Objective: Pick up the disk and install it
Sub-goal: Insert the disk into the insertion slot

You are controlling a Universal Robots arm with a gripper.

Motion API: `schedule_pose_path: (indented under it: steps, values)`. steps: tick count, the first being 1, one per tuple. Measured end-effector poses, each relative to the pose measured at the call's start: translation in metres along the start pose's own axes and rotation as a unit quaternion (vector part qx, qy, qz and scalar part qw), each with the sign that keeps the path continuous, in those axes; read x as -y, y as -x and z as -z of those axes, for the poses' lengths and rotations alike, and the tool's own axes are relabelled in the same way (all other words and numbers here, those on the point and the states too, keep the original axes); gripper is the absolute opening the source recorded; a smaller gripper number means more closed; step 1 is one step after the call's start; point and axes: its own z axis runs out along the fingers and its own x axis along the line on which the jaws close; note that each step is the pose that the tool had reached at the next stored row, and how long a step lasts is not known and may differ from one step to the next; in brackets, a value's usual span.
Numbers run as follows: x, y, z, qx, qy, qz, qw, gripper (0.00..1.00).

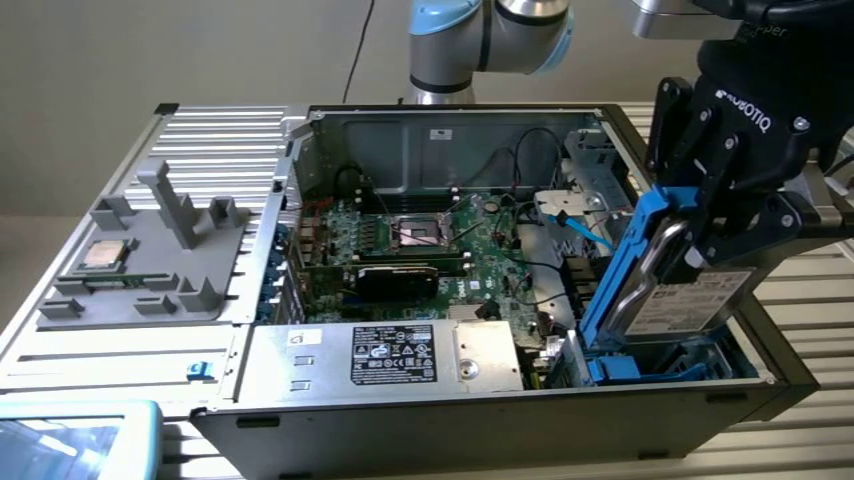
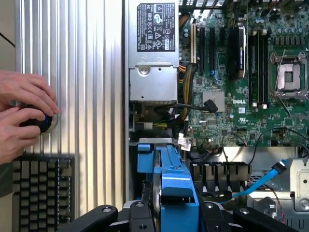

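The disk was clamped upright by the gripper. Its lower end was recorded inside the computer case's blue drive bay.

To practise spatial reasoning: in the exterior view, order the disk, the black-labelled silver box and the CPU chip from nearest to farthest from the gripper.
1. The disk, held in the gripper, at the exterior view's right.
2. The silver box, centre front.
3. The CPU chip, on the grey tray, the exterior view's left.
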Motion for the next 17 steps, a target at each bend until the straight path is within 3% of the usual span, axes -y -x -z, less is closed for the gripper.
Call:
schedule_pose_path:
  steps: [11, 17]
  values:
    - [0.0008, 0.0, -0.0051, -0.0001, 0.0, 0.0, 1.0, 0.37]
    - [0.0009, 0.0001, -0.0077, -0.0001, 0.0016, 0.0, 1.0, 0.37]
